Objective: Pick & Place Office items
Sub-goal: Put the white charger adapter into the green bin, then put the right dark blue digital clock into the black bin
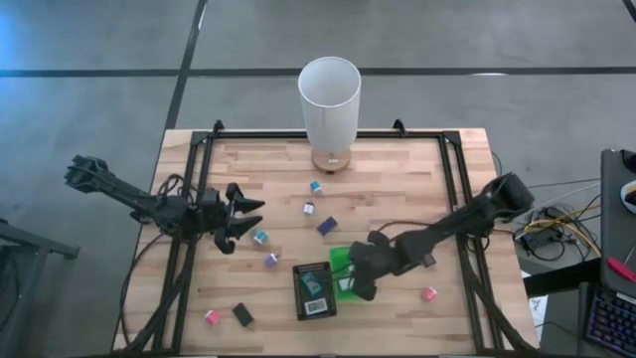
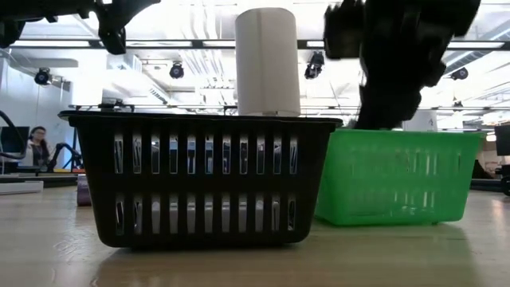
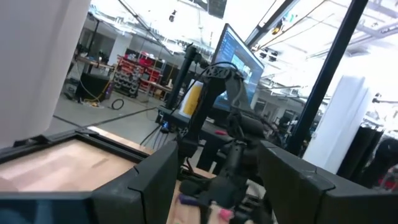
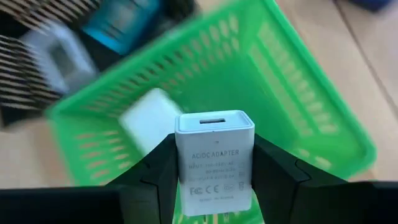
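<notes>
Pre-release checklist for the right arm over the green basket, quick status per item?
1. Adapter held in the right gripper: ok, clamped between both fingers.
2. Gripper above the green basket: ok, the basket floor lies directly under the adapter.
3. Drop spot free: not ok, a white item already lies in the basket just below.
4. Left gripper out of the way: ok, open, over the table's left side.
5. Black basket clear of the release: ok, it sits beside the green one.
6. Height above the basket floor: cannot tell.

The wooden table [image 1: 397, 189] carries a black tray [image 1: 314, 290], green tray [image 1: 343, 261], white cylinder [image 1: 329, 102] and perhaps ten small items [image 1: 316, 186].
</notes>
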`<state>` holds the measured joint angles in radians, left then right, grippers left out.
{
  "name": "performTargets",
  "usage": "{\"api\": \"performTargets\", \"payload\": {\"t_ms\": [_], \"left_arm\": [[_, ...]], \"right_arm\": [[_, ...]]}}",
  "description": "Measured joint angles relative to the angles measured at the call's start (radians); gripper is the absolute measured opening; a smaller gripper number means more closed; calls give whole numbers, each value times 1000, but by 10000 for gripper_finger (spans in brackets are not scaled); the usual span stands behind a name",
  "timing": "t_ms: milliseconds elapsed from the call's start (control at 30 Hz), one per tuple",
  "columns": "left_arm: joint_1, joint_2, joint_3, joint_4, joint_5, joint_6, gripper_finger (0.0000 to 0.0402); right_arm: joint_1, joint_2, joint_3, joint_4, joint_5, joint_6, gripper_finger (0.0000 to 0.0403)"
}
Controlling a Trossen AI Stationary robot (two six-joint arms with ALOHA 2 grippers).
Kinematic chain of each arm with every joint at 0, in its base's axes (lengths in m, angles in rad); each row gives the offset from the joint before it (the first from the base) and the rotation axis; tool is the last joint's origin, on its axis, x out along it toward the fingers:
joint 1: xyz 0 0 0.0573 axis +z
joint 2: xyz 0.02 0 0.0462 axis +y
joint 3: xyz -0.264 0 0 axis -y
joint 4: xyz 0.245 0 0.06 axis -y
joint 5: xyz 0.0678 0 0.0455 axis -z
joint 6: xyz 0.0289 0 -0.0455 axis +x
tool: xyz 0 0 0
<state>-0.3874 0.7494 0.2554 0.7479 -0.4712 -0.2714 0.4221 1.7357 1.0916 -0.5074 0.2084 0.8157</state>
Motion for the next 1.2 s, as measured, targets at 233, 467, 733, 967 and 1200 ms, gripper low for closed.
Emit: {"api": "performTargets", "payload": {"t_ms": [233,467,733,967,1200], "left_arm": [[0,0,0,-8,0,-78,227],[0,0,0,-23,0,-103,227],[0,0,0,-23,0,-103,227],[0,0,0,-28,0,-103,227],[0,0,0,-32,-1,-47,227]], "right_arm": [[-11,139,174,-179,-29,-31,147],[-17,203,278,-195,-24,-111,147],[-17,194,327,-194,29,-143,232],[-17,193,340,-193,30,-163,341],[-13,168,338,-224,107,-173,357]]}}
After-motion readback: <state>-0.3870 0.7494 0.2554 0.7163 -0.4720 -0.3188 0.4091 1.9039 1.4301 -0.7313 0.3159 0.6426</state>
